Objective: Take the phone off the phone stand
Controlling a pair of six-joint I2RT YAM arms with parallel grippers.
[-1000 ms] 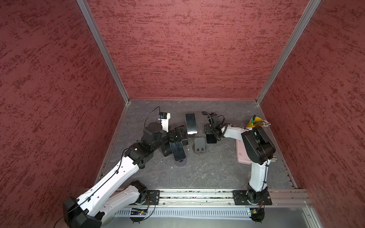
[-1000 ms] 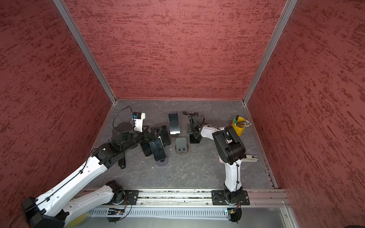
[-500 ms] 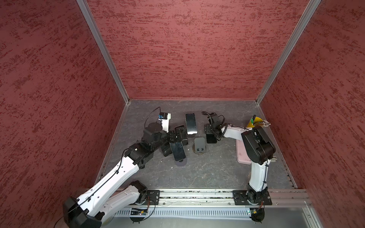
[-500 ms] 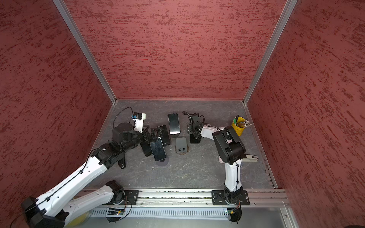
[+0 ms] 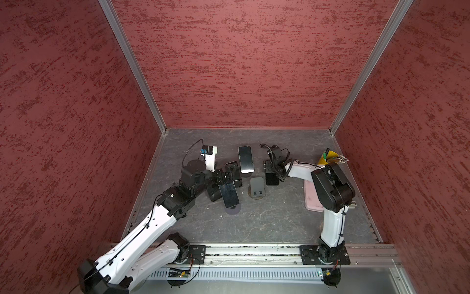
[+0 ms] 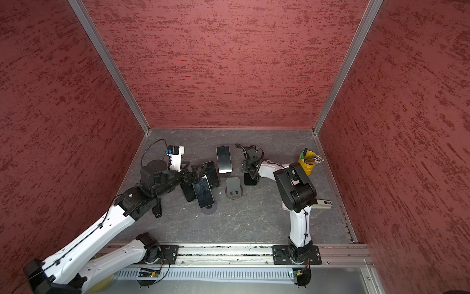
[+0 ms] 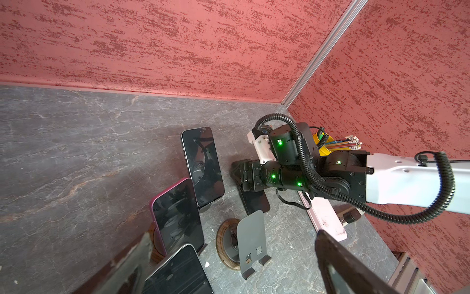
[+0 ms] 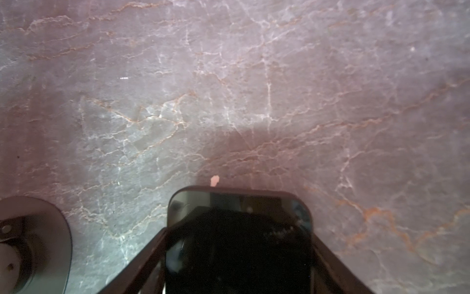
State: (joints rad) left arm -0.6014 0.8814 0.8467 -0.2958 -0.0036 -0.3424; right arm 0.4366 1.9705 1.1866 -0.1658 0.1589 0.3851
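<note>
left gripper (image 5: 226,179) released beside propped phone (image 5: 230,194); right gripper (image 8: 239,233) straddles flat phone (image 5: 272,179), grip unclear; grey stand (image 5: 257,187) between

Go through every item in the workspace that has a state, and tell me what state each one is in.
left pincer: open, hovering near nearest phone.
right pincer: flanking loose phone; grip unclear.
loose phone: undocked, lying flat.
nearest phone: docked, screen off.
pink-edged phone: docked, screen off.
far phone: docked, screen off.
grey stand: empty, upright.
yellow cup: upright, holding pencils.
</note>
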